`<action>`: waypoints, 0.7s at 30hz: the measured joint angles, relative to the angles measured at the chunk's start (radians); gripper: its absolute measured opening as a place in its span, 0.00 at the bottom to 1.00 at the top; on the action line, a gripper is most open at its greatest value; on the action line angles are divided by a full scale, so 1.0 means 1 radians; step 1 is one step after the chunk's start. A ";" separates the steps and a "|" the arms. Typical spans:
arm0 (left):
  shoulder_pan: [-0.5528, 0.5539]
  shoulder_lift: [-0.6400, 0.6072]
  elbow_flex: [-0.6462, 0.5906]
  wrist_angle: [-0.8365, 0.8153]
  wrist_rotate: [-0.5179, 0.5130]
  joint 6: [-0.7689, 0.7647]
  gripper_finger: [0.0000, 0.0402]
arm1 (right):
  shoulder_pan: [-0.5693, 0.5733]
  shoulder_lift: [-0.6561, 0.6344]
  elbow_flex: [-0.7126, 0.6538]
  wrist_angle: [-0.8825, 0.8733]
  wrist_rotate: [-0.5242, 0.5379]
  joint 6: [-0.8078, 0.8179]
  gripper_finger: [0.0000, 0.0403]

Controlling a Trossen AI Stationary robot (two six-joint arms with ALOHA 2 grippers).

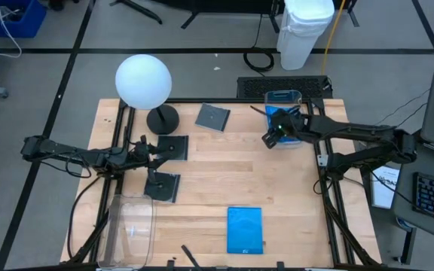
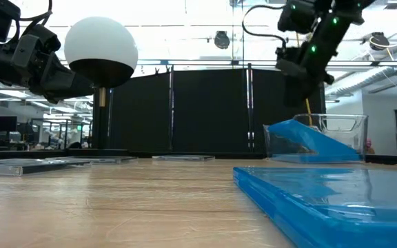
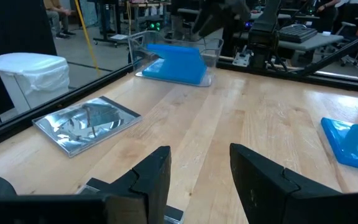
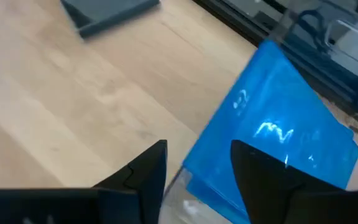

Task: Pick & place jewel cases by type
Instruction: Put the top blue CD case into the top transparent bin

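The right hand (image 1: 271,138), fingers apart and holding nothing, hangs above a tilted blue case (image 2: 309,141) leaning in the clear bin (image 1: 283,98) at the tabletop's (image 1: 277,188) far right corner; its lower end is hidden. The left hand (image 1: 154,153), also apart, hovers over dark cases (image 1: 163,186) near the left edge.

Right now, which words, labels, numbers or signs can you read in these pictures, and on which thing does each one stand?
No text can be read.
Blue jewel case leaning in the clear bin: pale marks, too blurred to read.
Blue jewel case on the table: small white mark, too small to read.
Grey jewel case: only reflections, no print.
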 joint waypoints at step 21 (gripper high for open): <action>0.000 0.000 0.000 0.000 0.000 0.000 0.42 | -0.043 0.595 0.517 -0.557 0.059 -0.074 0.46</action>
